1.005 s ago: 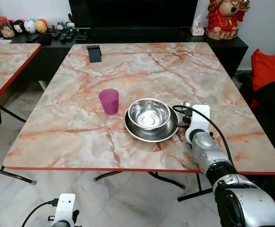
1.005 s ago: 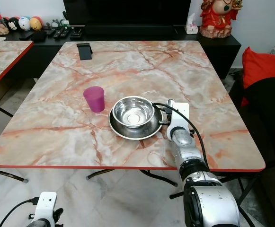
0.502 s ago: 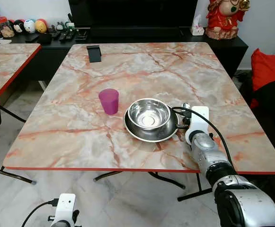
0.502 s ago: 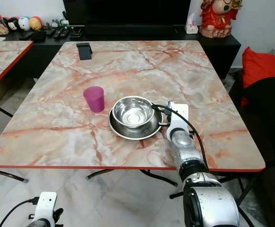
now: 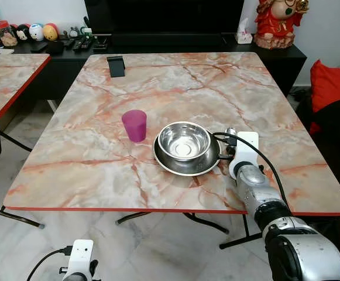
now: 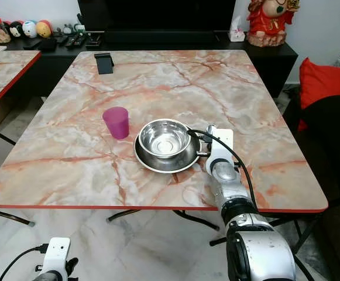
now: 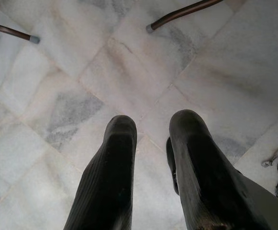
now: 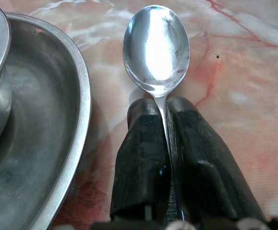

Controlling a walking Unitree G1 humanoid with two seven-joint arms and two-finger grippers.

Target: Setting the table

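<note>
Gripping a steel spoon (image 8: 156, 48) by its handle, the right pincer (image 8: 163, 108) has both black fingers closed tight on the stem, the bowl of the spoon facing up just beside the rim of the steel plate (image 8: 43, 139). On the marble desk (image 5: 99, 170) the plate (image 5: 172, 162) carries a steel bowl (image 5: 184, 140), and the spoon sits at about 3 o'clock from that bowl, low over or touching the desk; I cannot tell which. A purple cup (image 5: 134, 125) stands at roughly 10 o'clock from the bowl, close but apart. To finish this step well, I judge the spoon should be laid flat, parallel to the plate's edge without clinking against it, and the fingers opened only once the spoon rests fully on the desk, then drawn straight back so the handle is not dragged askew. The left pincer (image 7: 150, 139) hangs idle over the pale marble floor (image 7: 129, 72), its fingers slightly apart and holding nothing. The desk is orange-veined with a red edge; a small black stand (image 5: 116, 65) sits at its far side, around 11 o'clock. Beyond lie a dark low cabinet (image 5: 158, 44) with small toys and remotes, a red figurine (image 5: 278, 20) at 1 o'clock, and a red cushion (image 5: 332, 85) at 3 o'clock.
</note>
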